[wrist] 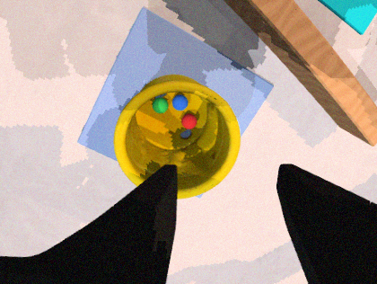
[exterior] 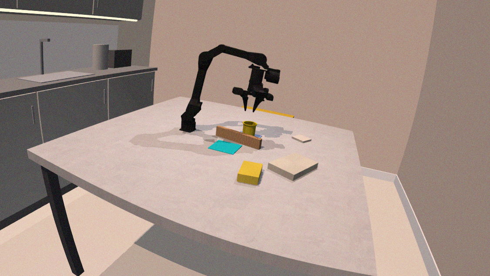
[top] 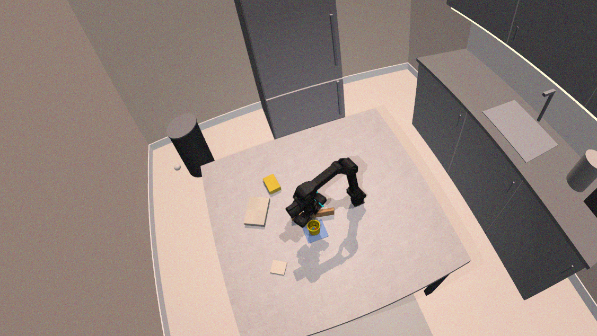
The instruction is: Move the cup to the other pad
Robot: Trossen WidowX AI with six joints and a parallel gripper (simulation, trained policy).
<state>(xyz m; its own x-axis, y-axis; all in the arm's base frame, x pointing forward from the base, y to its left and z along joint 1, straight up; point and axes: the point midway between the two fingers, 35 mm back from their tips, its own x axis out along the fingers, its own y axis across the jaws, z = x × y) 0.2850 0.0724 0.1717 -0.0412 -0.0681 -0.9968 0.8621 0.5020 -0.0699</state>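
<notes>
A yellow cup (top: 313, 226) (exterior: 249, 128) (wrist: 120, 139) stands upright on the blue pad (top: 323, 236) (wrist: 130, 49). In the wrist view a green marble (wrist: 160, 105), a blue marble (wrist: 179, 102) and a red marble (wrist: 189, 121) lie inside it, with a small dark spot beside them. The cyan pad (exterior: 224, 147) (wrist: 359, 22) lies on the other side of the wooden bar. My gripper (exterior: 249, 111) (wrist: 227, 176) is open and empty, pointing down above the cup. In the wrist view its left fingertip overlaps the cup's near rim and its right fingertip is off to the cup's right.
A wooden bar (top: 325, 212) (exterior: 236, 137) (wrist: 314, 54) stands between the two pads. A yellow block (top: 271, 183) (exterior: 250, 172), a large beige block (top: 256, 211) (exterior: 293, 166) and a small beige tile (top: 278, 267) (exterior: 301, 138) lie on the table.
</notes>
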